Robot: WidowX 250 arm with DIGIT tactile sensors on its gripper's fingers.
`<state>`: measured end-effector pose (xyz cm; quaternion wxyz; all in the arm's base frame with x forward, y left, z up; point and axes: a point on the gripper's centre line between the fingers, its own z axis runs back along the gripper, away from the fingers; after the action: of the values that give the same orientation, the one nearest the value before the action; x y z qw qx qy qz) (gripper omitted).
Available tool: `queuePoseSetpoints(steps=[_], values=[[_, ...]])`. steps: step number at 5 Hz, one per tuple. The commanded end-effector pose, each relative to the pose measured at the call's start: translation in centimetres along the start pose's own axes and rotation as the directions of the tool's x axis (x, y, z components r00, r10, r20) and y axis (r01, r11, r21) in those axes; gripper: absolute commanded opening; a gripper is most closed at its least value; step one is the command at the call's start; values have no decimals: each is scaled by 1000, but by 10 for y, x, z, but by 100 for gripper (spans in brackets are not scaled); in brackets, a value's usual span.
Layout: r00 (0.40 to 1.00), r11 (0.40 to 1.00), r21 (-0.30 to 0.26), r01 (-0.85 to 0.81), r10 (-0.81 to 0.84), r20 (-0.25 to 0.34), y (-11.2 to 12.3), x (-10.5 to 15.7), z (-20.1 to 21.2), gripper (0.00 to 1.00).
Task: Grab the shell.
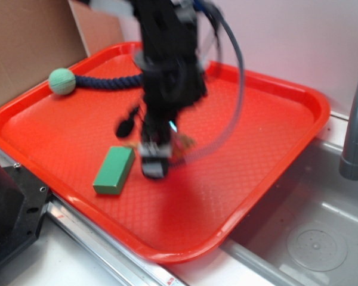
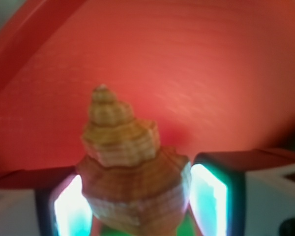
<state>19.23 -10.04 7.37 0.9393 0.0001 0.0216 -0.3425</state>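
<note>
In the wrist view the shell (image 2: 130, 172) sits low at center, long axis vertical and spire pointing to the frame's top, clasped between the hand (image 2: 135, 204) pads (image 2: 71, 209) over the red tray (image 2: 196, 73).

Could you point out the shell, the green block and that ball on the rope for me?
shell (image 2: 132, 172): wrist view, on its wide ribbed body between the fingers.
green block (image 1: 114, 170): exterior view, on the middle of its top face.
ball (image 1: 62, 81): exterior view, on the middle of the pale green ball at the rope's end.
</note>
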Motion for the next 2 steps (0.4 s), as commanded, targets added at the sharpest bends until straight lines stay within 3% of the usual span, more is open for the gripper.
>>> queuePoseSetpoints(steps=[1, 2], values=[[877, 877, -102, -470, 477, 55, 37, -36, 78, 0], [747, 749, -101, -655, 662, 61, 44, -58, 99, 0]])
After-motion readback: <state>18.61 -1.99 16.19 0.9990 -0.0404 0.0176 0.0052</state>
